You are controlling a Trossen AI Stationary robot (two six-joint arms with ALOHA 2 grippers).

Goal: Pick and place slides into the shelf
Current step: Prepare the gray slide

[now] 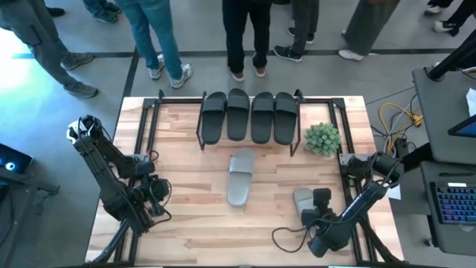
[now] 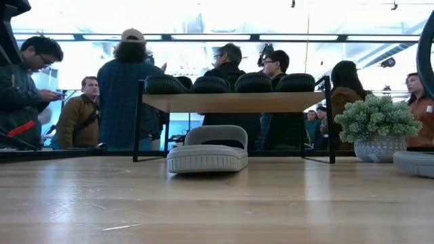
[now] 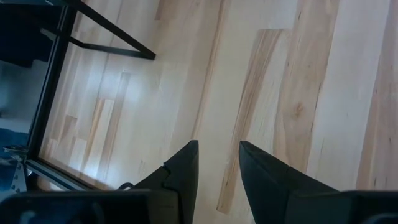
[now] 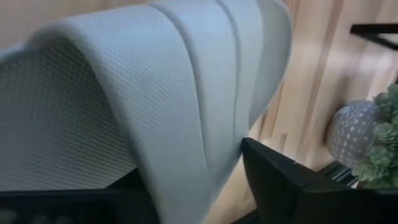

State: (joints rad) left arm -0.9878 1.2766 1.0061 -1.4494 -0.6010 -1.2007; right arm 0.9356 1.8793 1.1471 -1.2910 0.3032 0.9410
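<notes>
Four dark slides (image 1: 250, 115) sit side by side on the top board of the shelf (image 2: 234, 102) at the table's far edge. One light grey slide (image 1: 240, 176) lies sole-down mid-table, in front of the shelf. A second light grey slide (image 1: 302, 198) lies near the right near corner. My right gripper (image 1: 318, 202) is at it, and its strap (image 4: 155, 81) fills the right wrist view. My left gripper (image 3: 217, 152) hovers over bare wood at the table's left, fingers a little apart and holding nothing. My right gripper (image 4: 199, 180) has the second light grey slide by the side of its wide strap (image 4: 224, 137). One finger (image 4: 286, 180) stands outside the strap; the other (image 4: 127, 186) is mostly hidden under it. The slide's sole (image 2: 415, 163) appears to lie on the table.
A potted plant (image 1: 322, 138) stands just right of the shelf. Black frame bars (image 1: 141, 126) run along the table's left and right sides. Several people stand behind the far edge. Bare wood lies between the two light slides and along the near edge.
</notes>
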